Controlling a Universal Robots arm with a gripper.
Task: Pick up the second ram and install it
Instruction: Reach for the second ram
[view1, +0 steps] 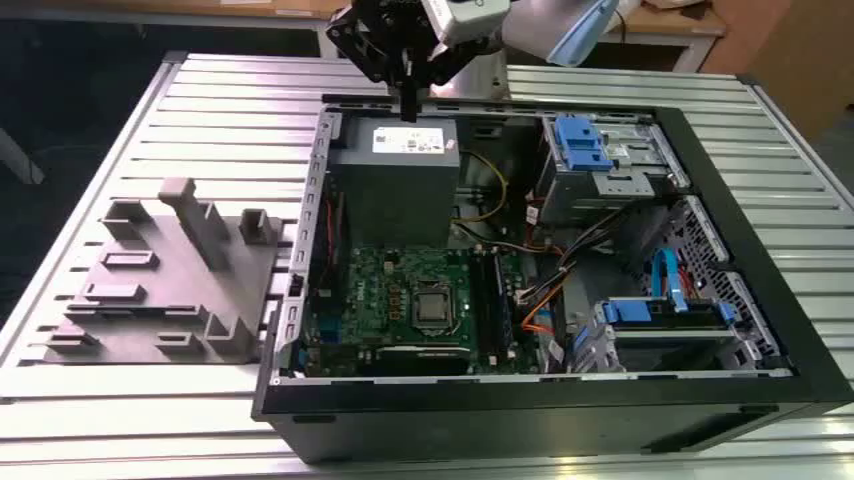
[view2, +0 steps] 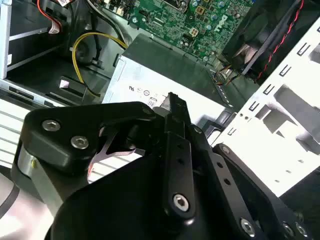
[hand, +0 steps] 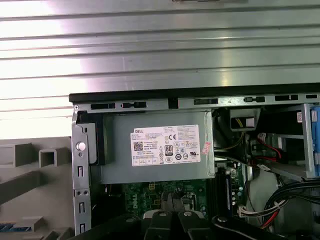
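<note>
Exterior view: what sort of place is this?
Probably a robotics lab bench for computer assembly: an opened computer case on a slotted metal table, a grey holder tray beside it, the gripper above.

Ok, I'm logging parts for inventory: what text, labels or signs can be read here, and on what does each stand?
White label on the grey power supply: rows of fine print, symbols and a code square, too small to quote reliably.
Small pink-and-white sticker at that label's edge: unreadable.
Motherboard: any markings too small to read.
</note>
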